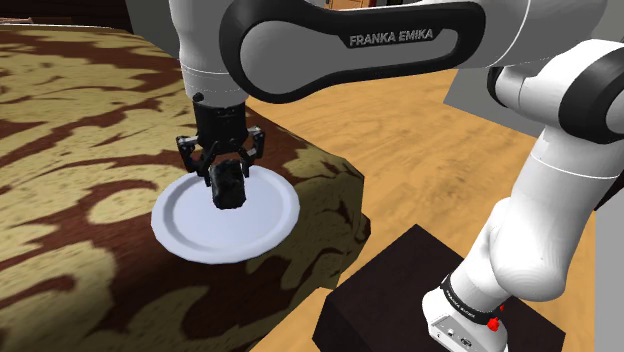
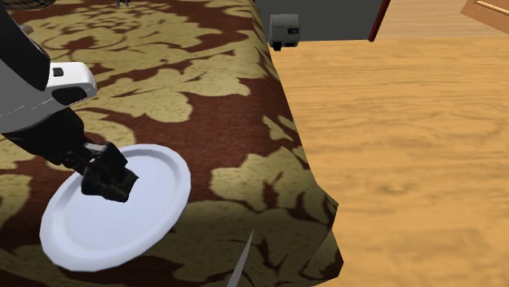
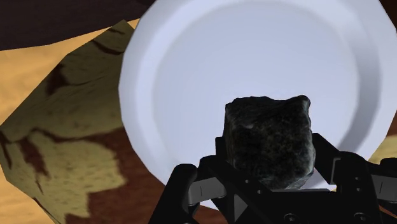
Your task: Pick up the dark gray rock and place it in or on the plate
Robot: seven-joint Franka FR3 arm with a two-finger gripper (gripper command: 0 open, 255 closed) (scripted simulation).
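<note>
Clamping the black gripper point(image 1: 228, 178) narrowly on a dark gray rock point(image 1: 229, 192), pinching it from both sides. Holding that rock over the white plate point(image 1: 262, 228), roughly above the middle of its shallow basin. Seemingly hanging just clear of the plate rather than resting on it, though hard telling from these angles. Showing under the plate a brown cloth point(image 1: 80, 200) with a tan floral pattern, draping over the edge just beside the plate. Showing beyond that edge a wooden floor point(image 2: 408, 147) and the dark stand point(image 1: 400, 300).
</note>
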